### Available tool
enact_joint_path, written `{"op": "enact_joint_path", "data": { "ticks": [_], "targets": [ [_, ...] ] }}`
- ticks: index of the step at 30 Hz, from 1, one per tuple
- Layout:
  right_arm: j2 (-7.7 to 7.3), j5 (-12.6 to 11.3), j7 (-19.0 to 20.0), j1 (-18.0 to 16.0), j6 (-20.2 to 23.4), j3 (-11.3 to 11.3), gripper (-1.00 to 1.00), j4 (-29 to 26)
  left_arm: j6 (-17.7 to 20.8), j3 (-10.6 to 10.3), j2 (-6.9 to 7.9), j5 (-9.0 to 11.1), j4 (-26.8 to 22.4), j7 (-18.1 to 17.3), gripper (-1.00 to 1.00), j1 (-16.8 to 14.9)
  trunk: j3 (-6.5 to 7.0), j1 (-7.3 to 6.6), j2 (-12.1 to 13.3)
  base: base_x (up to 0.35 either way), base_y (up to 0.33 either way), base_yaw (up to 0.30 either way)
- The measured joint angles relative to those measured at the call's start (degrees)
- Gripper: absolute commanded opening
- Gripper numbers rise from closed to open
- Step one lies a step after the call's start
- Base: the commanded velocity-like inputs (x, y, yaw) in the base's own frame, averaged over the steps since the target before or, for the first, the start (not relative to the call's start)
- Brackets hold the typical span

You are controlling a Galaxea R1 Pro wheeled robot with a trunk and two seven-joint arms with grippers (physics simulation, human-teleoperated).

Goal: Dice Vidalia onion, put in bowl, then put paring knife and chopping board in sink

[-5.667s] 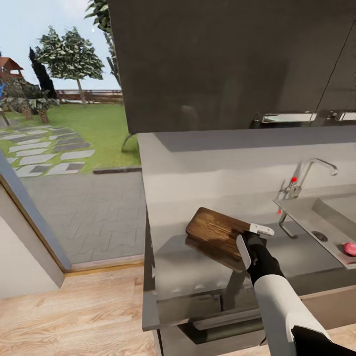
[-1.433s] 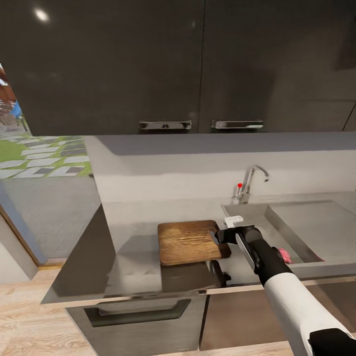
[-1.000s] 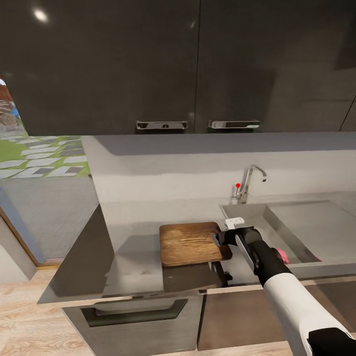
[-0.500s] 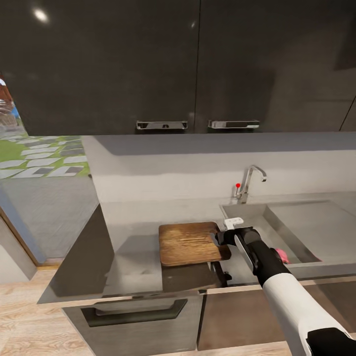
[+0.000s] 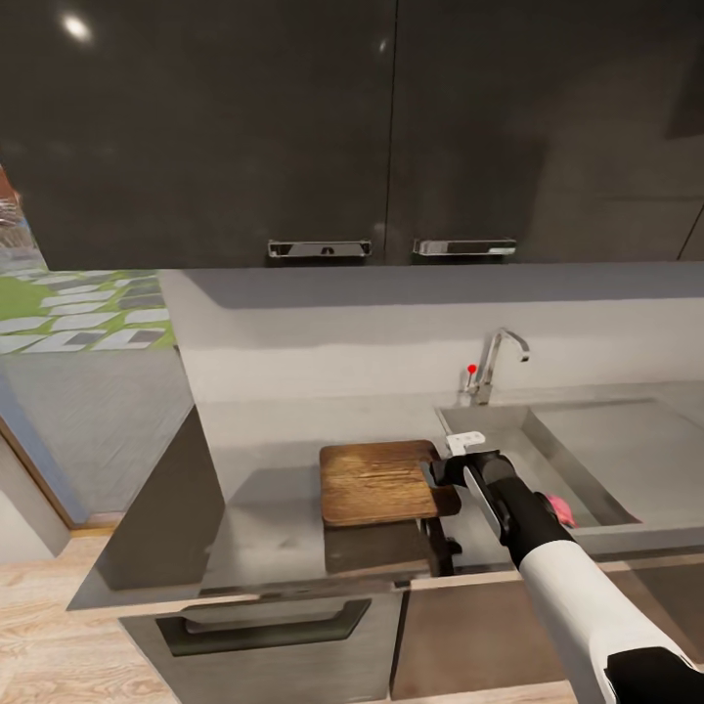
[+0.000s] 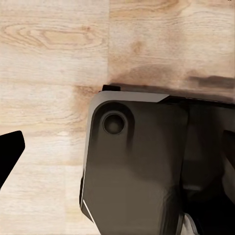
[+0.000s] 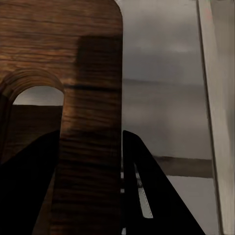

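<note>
- Head view, lower right of the frame: the right arm (image 5: 577,596) is reaching up from the bottom edge, white sleeve first, then black forearm, ending at the right gripper (image 5: 442,473) near the centre.
- The right gripper is pinching the handle end of the chopping board (image 5: 376,482); the right wrist view is showing the board's handle bar (image 7: 90,147) running between the two dark fingers (image 7: 147,186), which are pressing against it on either side.
- The chopping board is being held level above the countertop (image 5: 264,528), just left of the sink (image 5: 587,450); its dark reflection is lying directly below it on the glossy surface.
- The Vidalia onion (image 5: 560,508) is sitting in the sink basin at centre right of the frame, partly hidden behind the right forearm and close to the basin's near wall.
- A drawer front with a recessed handle (image 5: 264,626) is showing under the countertop's near edge, at lower centre.
- The tap (image 5: 494,362) with a red dot is standing at the back of the sink, against the grey wall.
- Glossy black wall cabinets (image 5: 293,127) with two chrome handles are spanning the upper half of the frame.
- Left wrist view: a dark grey part of the robot's body (image 6: 137,161) is sitting over the pale wood-plank floor (image 6: 54,54); whether the left gripper is spread or closed cannot be told.
</note>
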Motion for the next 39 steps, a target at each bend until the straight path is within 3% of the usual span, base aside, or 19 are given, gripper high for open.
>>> {"op": "enact_joint_path", "data": {
  "ticks": [39],
  "targets": [
    [0.13, -0.04, -0.12, 0.01, -0.12, 0.16, -1.0, 1.23, 0.0, 0.0, 0.0, 0.0, 0.0, 0.0, 1.0, 0.0, 0.0, 0.01, 0.0, 0.001, 0.0, 0.0]
  ]
}}
